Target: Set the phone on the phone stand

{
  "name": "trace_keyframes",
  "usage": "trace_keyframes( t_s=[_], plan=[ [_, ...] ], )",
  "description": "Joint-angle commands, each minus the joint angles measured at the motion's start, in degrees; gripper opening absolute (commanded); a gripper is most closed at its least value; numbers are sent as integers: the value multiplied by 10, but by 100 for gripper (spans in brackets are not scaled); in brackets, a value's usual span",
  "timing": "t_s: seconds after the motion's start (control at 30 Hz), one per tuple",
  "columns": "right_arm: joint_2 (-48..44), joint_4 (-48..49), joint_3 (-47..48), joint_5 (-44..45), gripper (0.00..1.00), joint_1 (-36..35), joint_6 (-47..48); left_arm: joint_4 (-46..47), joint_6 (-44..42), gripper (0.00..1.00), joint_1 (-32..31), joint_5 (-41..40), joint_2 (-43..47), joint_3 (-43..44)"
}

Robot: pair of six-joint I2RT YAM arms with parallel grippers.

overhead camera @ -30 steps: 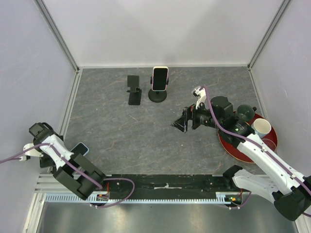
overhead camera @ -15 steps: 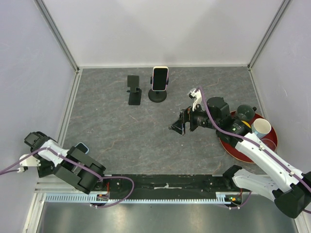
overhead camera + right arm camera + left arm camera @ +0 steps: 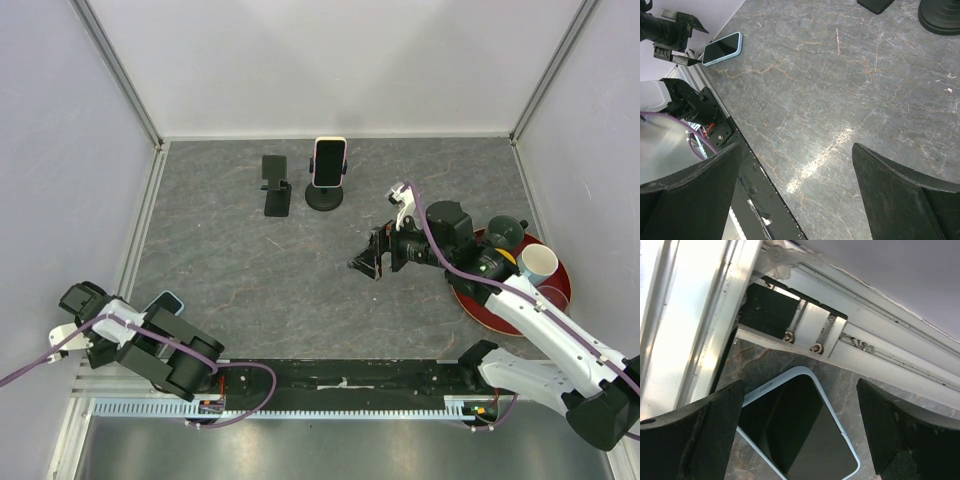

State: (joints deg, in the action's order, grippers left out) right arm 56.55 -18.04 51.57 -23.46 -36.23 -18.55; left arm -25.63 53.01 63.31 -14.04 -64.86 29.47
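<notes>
A phone (image 3: 168,303) in a light blue case lies flat, screen up, at the table's near left corner. My left gripper (image 3: 86,299) hovers just left of it, open. In the left wrist view the phone (image 3: 797,432) shows between the two spread fingers, with the gripper (image 3: 800,390) holding nothing. The right wrist view also takes in the phone (image 3: 722,48) and the left gripper (image 3: 691,43). An empty black phone stand (image 3: 275,185) stands at the back. My right gripper (image 3: 368,258) is open and empty over the table's middle right (image 3: 795,150).
Beside the black stand, a round-based stand (image 3: 325,196) carries another phone (image 3: 328,160). A red tray (image 3: 505,312) at the right holds a white cup (image 3: 540,262) and a dark cup (image 3: 503,232). Aluminium rails (image 3: 875,347) run along the corner by the phone.
My left gripper has dropped toward the near edge, beside the blue-cased phone, and opened slightly wider. The right gripper shifted a little left, then held still. The phone has not moved.
</notes>
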Motion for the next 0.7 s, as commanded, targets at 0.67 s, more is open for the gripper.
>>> trace_keyframes(
  t_s=[0.67],
  plan=[
    [10, 15, 34, 12, 98, -2, -8, 117, 63, 93, -305, 190, -66, -27]
  ],
)
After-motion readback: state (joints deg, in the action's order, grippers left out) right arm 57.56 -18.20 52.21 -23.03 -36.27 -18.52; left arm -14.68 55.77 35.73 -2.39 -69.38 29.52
